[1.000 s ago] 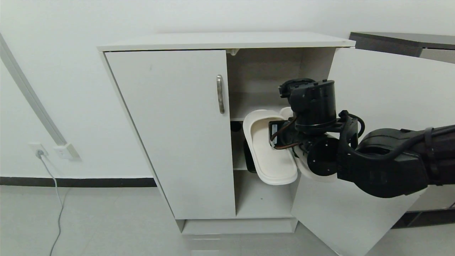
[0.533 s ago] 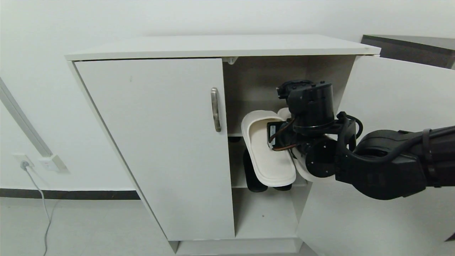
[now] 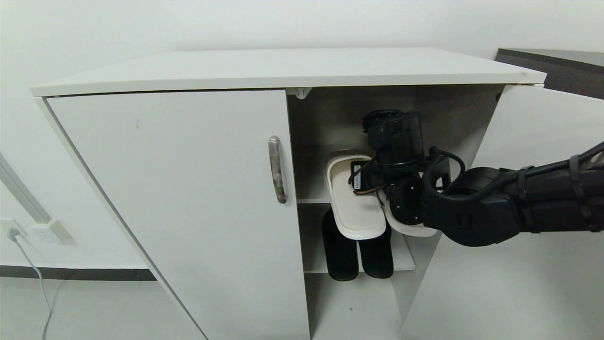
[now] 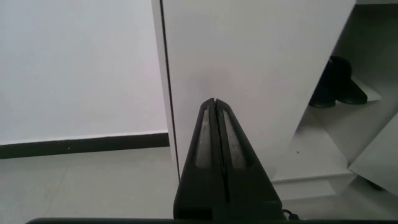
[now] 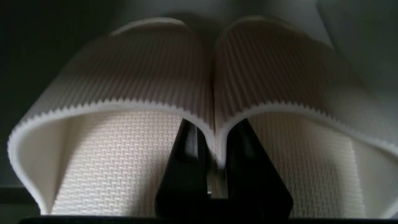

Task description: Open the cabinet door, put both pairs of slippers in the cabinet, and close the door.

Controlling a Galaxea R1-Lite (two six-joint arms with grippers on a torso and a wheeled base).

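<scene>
The right hand grips the white slippers by their touching inner walls, holding them in the cabinet opening on the right, just above the black slippers on a shelf. The left hand is closed and empty, facing the closed left door.

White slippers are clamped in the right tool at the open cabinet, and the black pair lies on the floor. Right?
Not quite: the head view shows the black pair on a shelf inside the cabinet. The right tool does clamp the white slippers.
</scene>
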